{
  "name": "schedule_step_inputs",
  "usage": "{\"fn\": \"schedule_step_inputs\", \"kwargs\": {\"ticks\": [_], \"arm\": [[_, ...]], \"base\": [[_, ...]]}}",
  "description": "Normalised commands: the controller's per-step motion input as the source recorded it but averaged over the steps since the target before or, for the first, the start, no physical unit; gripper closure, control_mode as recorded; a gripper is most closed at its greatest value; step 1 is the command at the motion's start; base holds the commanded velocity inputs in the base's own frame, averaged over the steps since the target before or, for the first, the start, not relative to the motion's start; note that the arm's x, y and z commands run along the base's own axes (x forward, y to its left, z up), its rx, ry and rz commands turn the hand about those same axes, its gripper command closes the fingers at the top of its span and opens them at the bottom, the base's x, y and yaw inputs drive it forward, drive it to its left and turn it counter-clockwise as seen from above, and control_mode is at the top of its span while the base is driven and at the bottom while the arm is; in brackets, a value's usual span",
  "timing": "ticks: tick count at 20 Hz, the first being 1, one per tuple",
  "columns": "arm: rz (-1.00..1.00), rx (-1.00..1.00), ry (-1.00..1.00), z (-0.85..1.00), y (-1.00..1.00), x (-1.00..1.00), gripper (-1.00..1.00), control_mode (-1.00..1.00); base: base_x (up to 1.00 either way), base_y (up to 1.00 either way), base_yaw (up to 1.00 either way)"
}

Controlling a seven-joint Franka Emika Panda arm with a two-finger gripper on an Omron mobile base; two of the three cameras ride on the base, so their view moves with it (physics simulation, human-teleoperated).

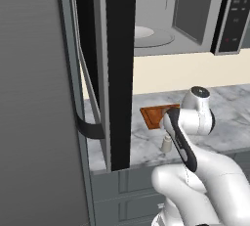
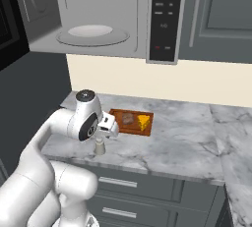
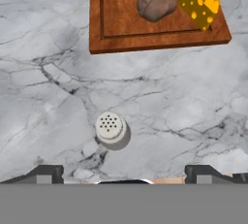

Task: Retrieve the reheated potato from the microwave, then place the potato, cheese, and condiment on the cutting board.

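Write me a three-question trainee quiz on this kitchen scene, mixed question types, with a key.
1. True or false: the potato and the cheese both lie on the cutting board.
2. Multiple choice: where is the condiment standing? A) on the cutting board B) on the marble counter, apart from the board C) inside the microwave
3. Fill in: the microwave door is ____.

Key
1. True.
2. B. The bottle stands upright on the counter, ahead of the gripper, which holds nothing.
3. Open; the white plate on the turntable is bare.
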Motion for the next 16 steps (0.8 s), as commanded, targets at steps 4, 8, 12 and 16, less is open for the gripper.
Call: {"fn": "schedule_step_inputs", "kwargs": {"ticks": [4, 8, 12, 16], "arm": [[0.0, 0.0, 0.01, 0.0, 0.21, 0.0, -1.0, -1.0], [0.0, 0.0, 0.01, -0.01, 0.01, 0.0, -1.0, -1.0], [0.0, 0.0, 0.02, -0.09, 0.0, 0.05, -1.0, -1.0], [0.0, 0.0, 0.04, -0.14, 0.0, 0.21, -1.0, -1.0]], "base": [[0.0, 0.0, 0.0], [0.0, 0.0, 0.0], [0.0, 0.0, 0.0], [0.0, 0.0, 0.0]]}}
